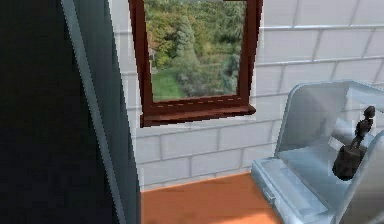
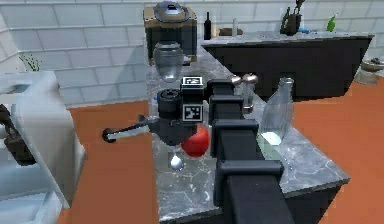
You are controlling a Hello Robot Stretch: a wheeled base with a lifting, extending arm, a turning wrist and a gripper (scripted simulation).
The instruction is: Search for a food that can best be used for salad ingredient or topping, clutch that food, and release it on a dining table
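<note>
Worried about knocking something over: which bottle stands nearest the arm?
The clear glass bottle, on the grey counter right beside the arm; the dark bottle and green bottle stand far back by the wall.

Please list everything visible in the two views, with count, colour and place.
window: one, brown frame, white brick wall.
armchair: one, grey-blue, forward view's right.
statue: one, dark, on the armchair.
counter: one, grey, arm side view's middle.
coffee machine: one, grey, counter's far end.
shakers: two, clear, on the counter.
glass bottle: one, clear, on the counter.
round food: one, red, on the counter.
arm: one, dark, from the bottom edge.
gripper: one, dark, left of the counter.
</note>
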